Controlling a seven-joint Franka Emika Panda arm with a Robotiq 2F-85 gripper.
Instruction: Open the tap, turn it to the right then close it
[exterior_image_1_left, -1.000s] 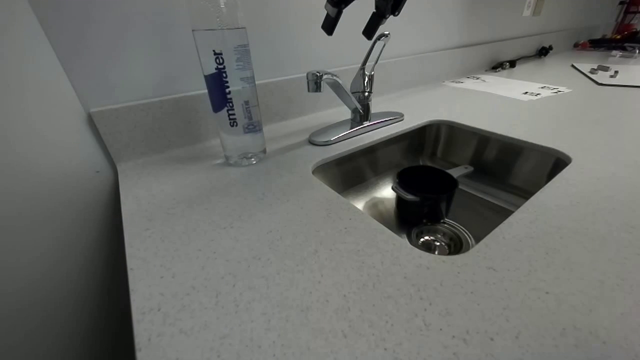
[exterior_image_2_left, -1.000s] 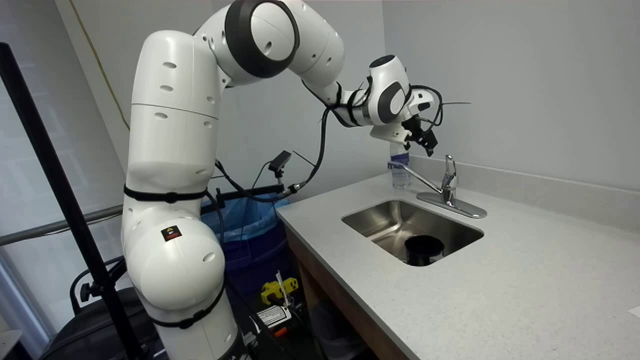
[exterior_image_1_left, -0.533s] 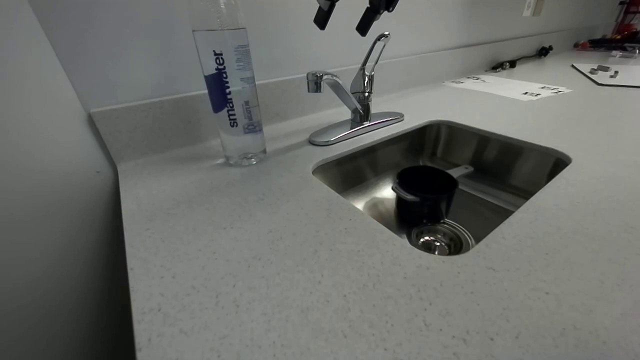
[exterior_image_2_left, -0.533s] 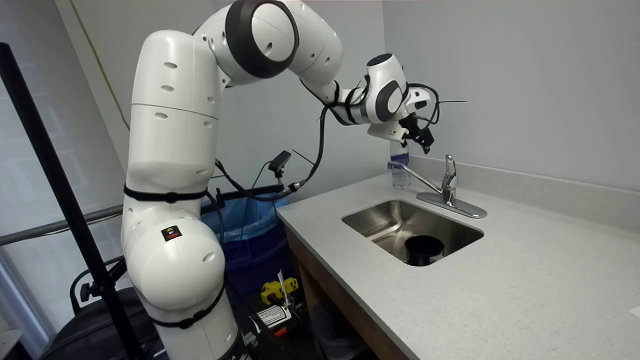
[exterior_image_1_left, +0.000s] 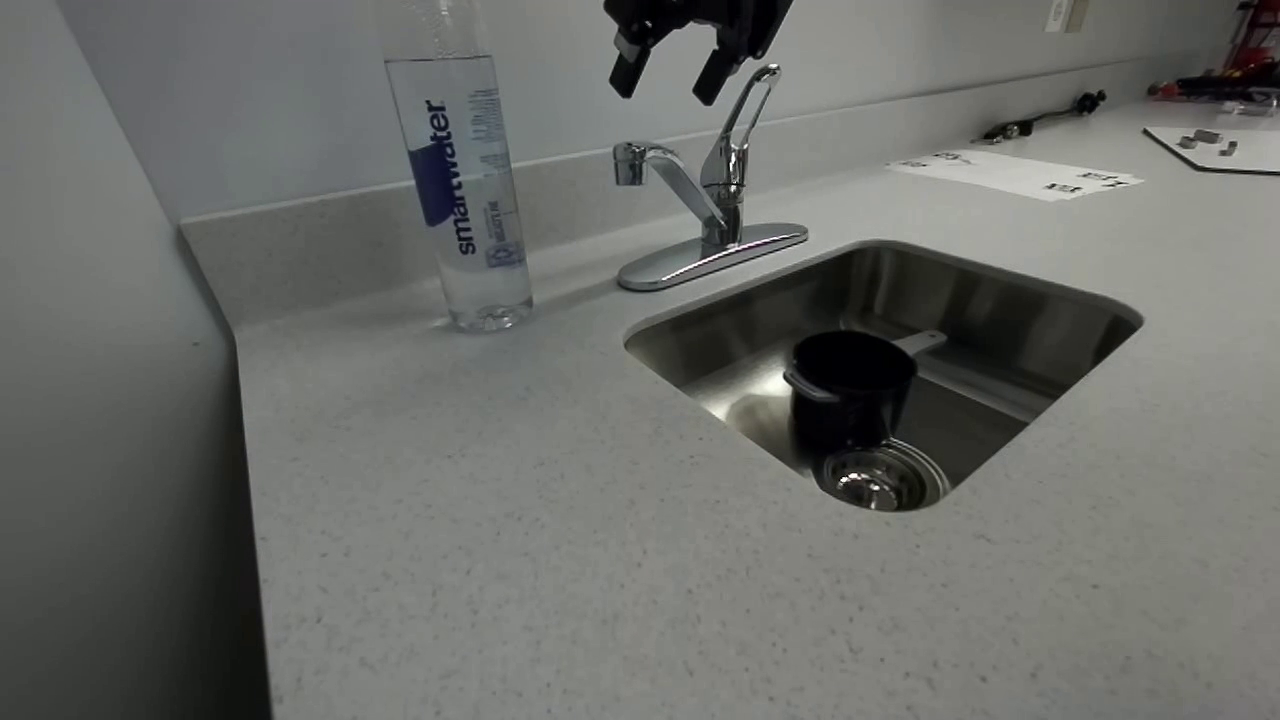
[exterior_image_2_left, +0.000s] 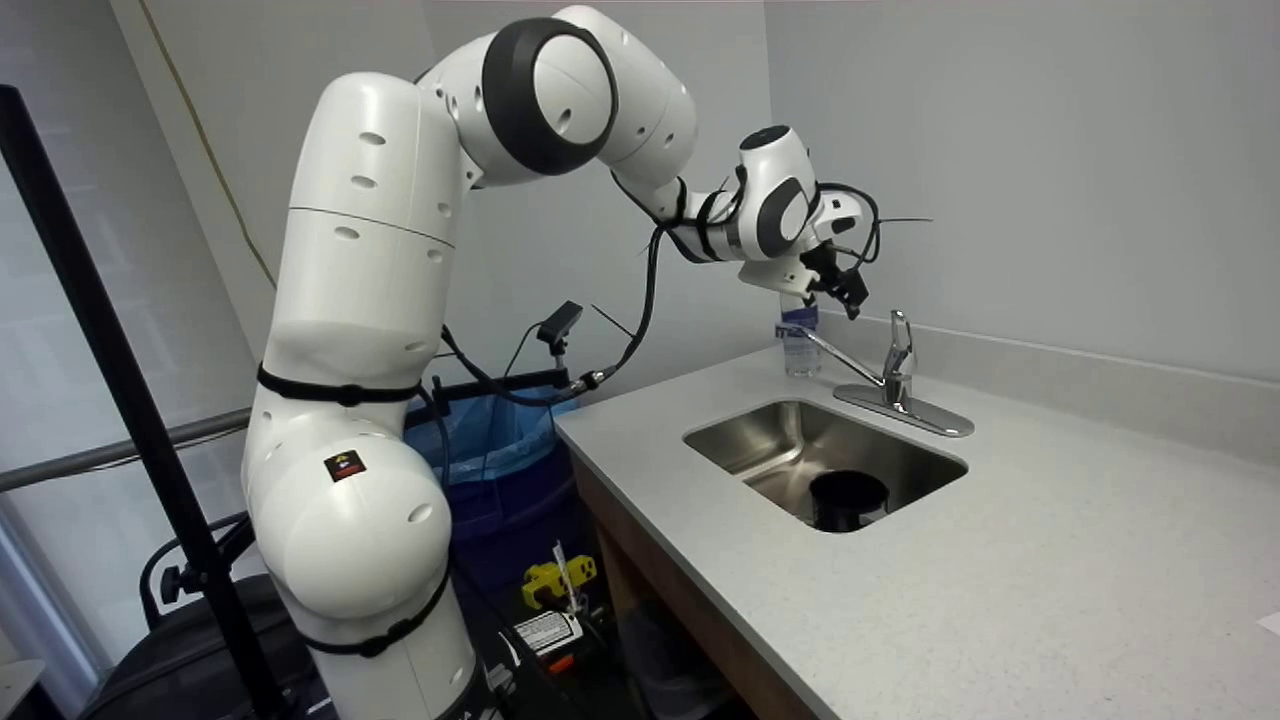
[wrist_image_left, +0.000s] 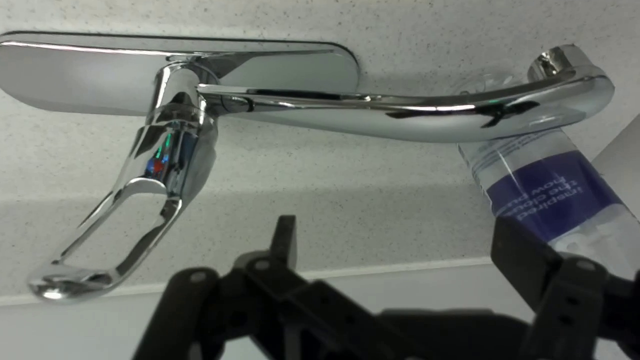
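The counter spreads around the tap, which is mounted near its back, just in front of the backsplash. My arm reaches toward the tap from the side away from the backsplash. The sink opens in front of the tap, sunk below the counter's top. A clear bottle stands off the end of the tap's spout, apart from it; a dark pot sits below the tap's level, down in the sink.

For me the coming move turns on this: my gripper hangs above the spout's level, on the bottle's side of the tap's lever. The spout runs lengthwise along the base plate toward the bottle, while the lever rises steeply, outside the span of my fingers. I judge I am at the approach, and that I must slide away from the bottle to straddle the lever; both exterior views put the fingertips about level with its top. The jaws stand wide, nothing between them, and I see no contact with the tap. One finger overlaps the bottle in the wrist view, which I read as line of sight only.
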